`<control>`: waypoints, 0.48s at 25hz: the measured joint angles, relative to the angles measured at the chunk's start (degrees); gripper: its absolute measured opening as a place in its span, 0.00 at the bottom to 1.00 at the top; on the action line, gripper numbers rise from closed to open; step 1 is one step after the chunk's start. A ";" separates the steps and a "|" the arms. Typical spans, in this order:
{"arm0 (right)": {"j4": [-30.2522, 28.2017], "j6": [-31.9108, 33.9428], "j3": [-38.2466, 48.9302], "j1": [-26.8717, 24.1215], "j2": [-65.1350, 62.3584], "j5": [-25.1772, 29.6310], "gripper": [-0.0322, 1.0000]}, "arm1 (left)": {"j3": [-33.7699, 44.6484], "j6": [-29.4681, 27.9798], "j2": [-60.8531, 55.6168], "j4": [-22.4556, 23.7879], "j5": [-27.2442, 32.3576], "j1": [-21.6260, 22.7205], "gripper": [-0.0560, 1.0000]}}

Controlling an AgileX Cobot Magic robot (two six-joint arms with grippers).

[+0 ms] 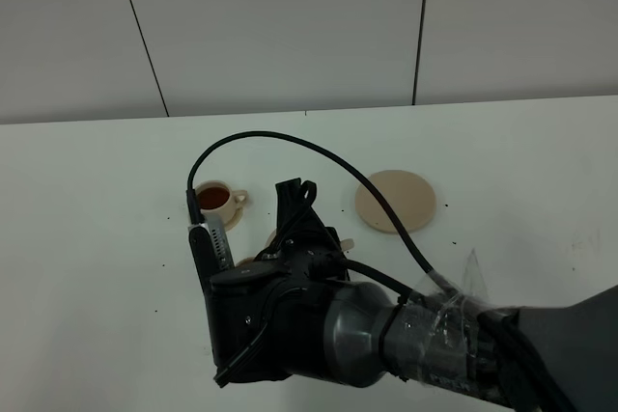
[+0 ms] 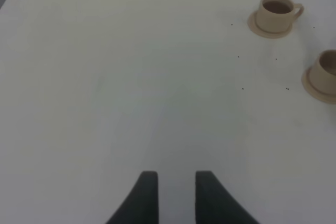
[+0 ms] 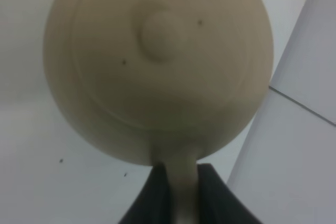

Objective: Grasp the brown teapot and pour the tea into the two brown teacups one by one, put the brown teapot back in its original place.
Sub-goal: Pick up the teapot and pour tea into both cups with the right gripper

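Tan matte teapot (image 3: 157, 66), round, domed lid with small knob, held clear of wide saucer (image 1: 395, 201); straight handle pinched by right gripper (image 3: 182, 182). Far teacup (image 1: 214, 198) holds dark tea. Left gripper (image 2: 176, 182) spread, empty, over white table (image 2: 105, 77).

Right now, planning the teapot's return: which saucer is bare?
The wide saucer, on the right in the high view; the two small saucers each carry a teacup.
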 joint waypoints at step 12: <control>-4.05 -0.30 0.00 0.59 0.00 -0.30 0.12 | 0.00 -0.05 0.00 0.00 0.00 0.00 0.28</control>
